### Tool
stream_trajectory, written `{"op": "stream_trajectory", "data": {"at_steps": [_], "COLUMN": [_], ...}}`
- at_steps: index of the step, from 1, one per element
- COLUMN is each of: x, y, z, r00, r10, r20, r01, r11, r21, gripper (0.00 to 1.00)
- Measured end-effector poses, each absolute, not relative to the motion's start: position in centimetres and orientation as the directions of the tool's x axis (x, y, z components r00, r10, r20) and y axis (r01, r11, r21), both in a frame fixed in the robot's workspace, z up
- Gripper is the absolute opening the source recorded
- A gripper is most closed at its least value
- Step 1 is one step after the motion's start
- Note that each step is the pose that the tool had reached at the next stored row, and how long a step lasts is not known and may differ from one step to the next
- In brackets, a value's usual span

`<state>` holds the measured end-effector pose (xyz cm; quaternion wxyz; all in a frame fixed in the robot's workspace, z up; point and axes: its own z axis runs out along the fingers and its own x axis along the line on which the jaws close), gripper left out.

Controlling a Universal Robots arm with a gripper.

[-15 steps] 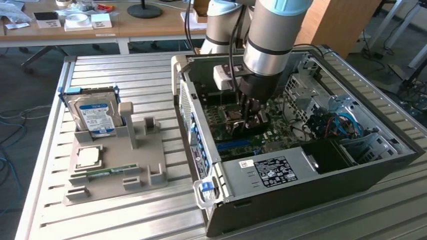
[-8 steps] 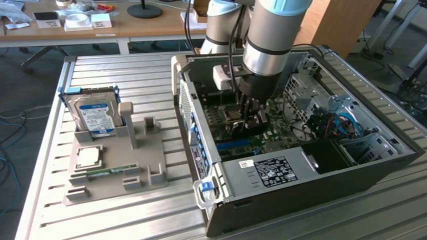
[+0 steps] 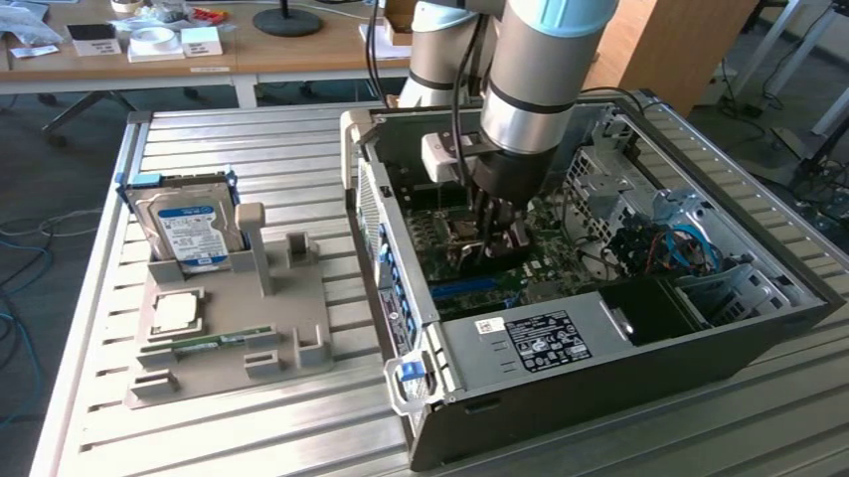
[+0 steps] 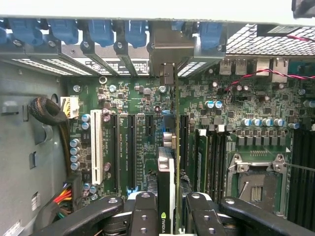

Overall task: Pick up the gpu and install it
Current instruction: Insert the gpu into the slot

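The gpu (image 4: pixel 166 172) is a thin black card seen edge-on, standing upright over the green motherboard (image 4: pixel 133 98) inside the open computer case (image 3: pixel 597 338). Its silver bracket (image 4: pixel 170 49) reaches the rear slot openings under the blue latches. My gripper (image 4: pixel 167 214) is shut on the card's near end, with black fingers (image 4: pixel 142 216) on both sides. The card runs along a blue expansion slot beside two free slots (image 4: pixel 132 147); I cannot tell whether it is seated. In the exterior view my gripper (image 3: pixel 498 234) is deep in the case, over the board.
A grey fixture (image 3: pixel 226 338) at the exterior view's left holds a silver hard drive (image 3: pixel 186 224), a processor (image 3: pixel 179 311) and a green memory stick (image 3: pixel 213 343). Near the card are a white slot (image 4: pixel 96 147), memory modules (image 4: pixel 209 152), a processor socket (image 4: pixel 256 182) and cable bundles (image 4: pixel 49 113).
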<state>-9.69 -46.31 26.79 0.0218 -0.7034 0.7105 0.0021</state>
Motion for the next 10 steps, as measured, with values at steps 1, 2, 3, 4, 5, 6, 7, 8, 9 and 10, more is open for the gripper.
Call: {"op": "stream_trajectory", "data": {"at_steps": [1,2,3,4,5,6,7,8,9,10], "x": [-9.69,-9.69,-9.69,-9.69,-9.69,-9.69,-9.69,-9.69,-9.69,-9.69], "y": [-46.31,-46.31,-46.31,-46.31,-46.31,-46.31,-46.31,-46.31,-46.31,-46.31], "z": [26.72,26.66,26.6,26.53,26.47,26.4,26.33,26.26,26.18,26.1], "r00": [-0.01,-0.01,-0.01,-0.01,-0.009,-0.009,-0.01,-0.01,-0.01,-0.01], "r10": [-0.999,-0.999,-0.999,-0.999,-0.999,-0.999,-0.999,-0.999,-0.999,-0.999], "r20": [-0.034,-0.034,-0.034,-0.034,-0.033,-0.033,-0.033,-0.033,-0.033,-0.033], "r01": [-1.0,-1.0,-1.0,-1.0,-1.0,-1.0,-1.0,-1.0,-1.0,-1.0], "r11": [0.01,0.01,0.01,0.01,0.01,0.01,0.01,0.01,0.01,0.01], "r21": [-0.028,-0.028,-0.028,-0.028,-0.028,-0.028,-0.028,-0.028,-0.028,-0.028], "gripper": [0.27,0.27,0.27,0.27,0.27,0.27,0.27,0.27,0.27,0.27]}}
